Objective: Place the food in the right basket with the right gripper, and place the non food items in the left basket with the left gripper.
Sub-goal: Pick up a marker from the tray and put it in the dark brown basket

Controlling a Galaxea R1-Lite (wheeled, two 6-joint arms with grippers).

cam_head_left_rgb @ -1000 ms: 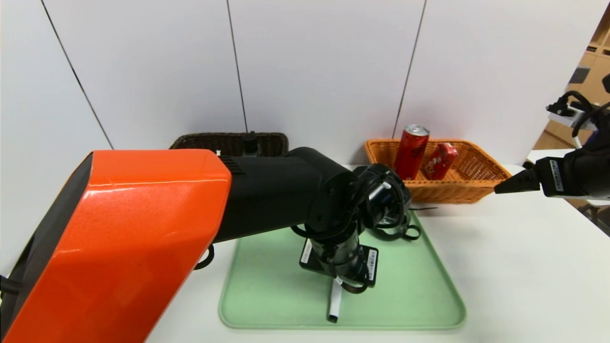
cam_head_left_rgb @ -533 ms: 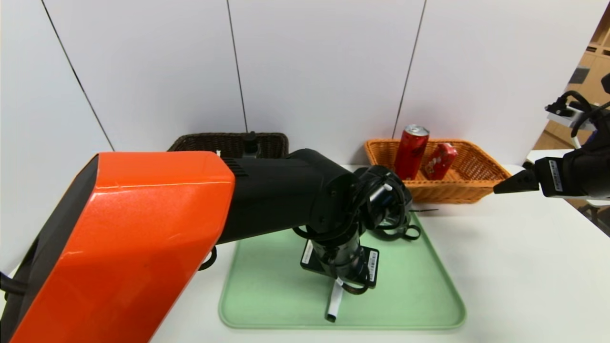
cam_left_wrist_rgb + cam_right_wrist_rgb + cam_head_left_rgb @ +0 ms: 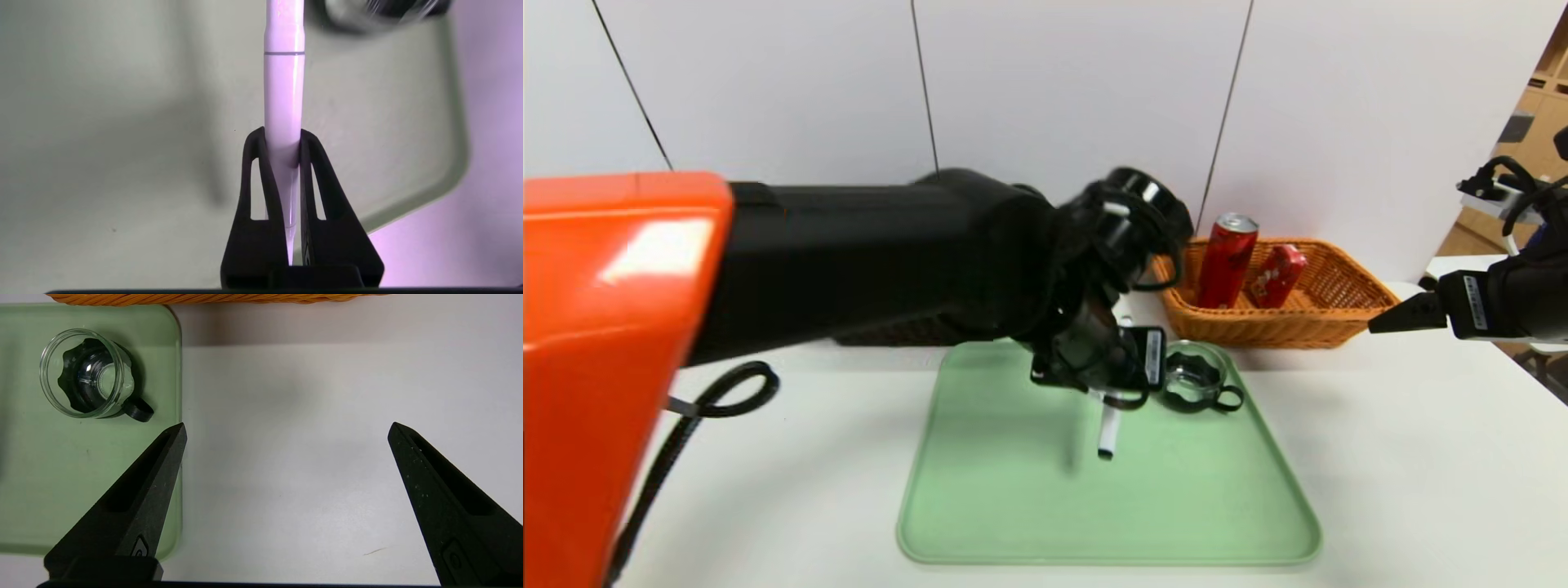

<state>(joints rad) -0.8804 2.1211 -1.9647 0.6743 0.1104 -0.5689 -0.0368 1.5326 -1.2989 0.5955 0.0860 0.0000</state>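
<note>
One white marker (image 3: 284,94) was pinched in the left gripper (image 3: 282,141), hanging above the green tray (image 3: 1013,506). The right gripper (image 3: 286,430) hovered spread wide and empty beside the orange basket (image 3: 1347,314), which held the can (image 3: 1227,261) and carton (image 3: 1277,274).

Left gripper (image 3: 1104,394) above green tray (image 3: 1013,523), clamped on white marker (image 3: 1107,431); glass cup (image 3: 1194,377) just beside.

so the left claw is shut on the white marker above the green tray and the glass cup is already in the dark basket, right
Not quite. The left claw is shut on the white marker above the green tray, but the glass cup stands on the tray, not in the dark basket, as the right wrist view shows.
</note>
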